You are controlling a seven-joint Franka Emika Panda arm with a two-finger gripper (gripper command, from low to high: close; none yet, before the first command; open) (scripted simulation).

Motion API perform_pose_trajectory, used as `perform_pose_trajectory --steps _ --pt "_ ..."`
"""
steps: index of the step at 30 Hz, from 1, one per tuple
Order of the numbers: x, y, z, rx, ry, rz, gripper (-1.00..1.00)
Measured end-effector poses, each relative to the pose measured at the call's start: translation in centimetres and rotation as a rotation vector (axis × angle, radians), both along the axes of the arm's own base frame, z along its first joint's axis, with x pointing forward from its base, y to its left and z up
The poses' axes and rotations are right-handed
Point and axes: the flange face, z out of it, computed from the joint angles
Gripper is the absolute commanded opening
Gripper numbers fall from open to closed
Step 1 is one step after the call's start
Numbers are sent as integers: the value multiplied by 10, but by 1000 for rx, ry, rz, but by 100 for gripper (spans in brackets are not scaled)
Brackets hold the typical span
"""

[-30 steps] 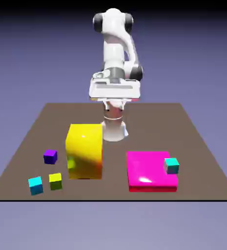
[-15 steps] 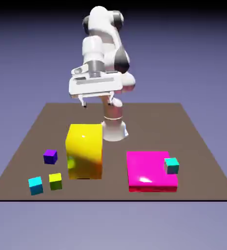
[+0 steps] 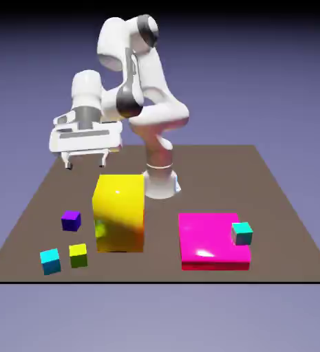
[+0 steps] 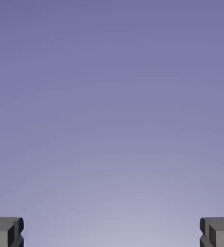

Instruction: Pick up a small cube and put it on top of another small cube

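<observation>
1. The white, jointed arm with dark grey joint covers (image 3: 148, 82) rises from its base (image 3: 160, 184) near the worktop's (image 3: 190, 196) middle, bends at the elbow and leans over to the exterior view's left.
2. Its last section points downward, ending in a broad white housing (image 3: 87, 141) that lies nearly level across the exterior view, with only a slight tilt.
3. The jaws hang beneath that housing, spread wide with nothing between them; their small grey fingertips (image 4: 5, 232) sit far apart at the bottom corners of the hand view.
4. Between and beyond them, the hand view shows only the plain blue-violet backdrop (image 4: 112, 111).
5. The tiny purple-violet cube (image 3: 71, 221) rests on the worktop, left of the big glossy yellow block (image 3: 120, 213) in the exterior view. The jaws are well apart from it, appearing higher in that view.
6. Nearer the camera are a tiny cyan cube (image 3: 50, 261) and, just beside it, a tiny yellow-green cube (image 3: 78, 256).
7. On the exterior view's right lies a flat, shiny magenta block (image 3: 210, 240), with a tiny turquoise cube (image 3: 242, 234) by its right side; whether they touch, I cannot tell.
</observation>
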Motion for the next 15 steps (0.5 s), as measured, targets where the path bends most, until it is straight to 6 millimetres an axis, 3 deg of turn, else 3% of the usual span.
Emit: perform_pose_trajectory --steps 8,15 --pt "-41 -54 -63 -25 49 -40 0" --pt "-86 -88 -120 -46 104 -66 0"
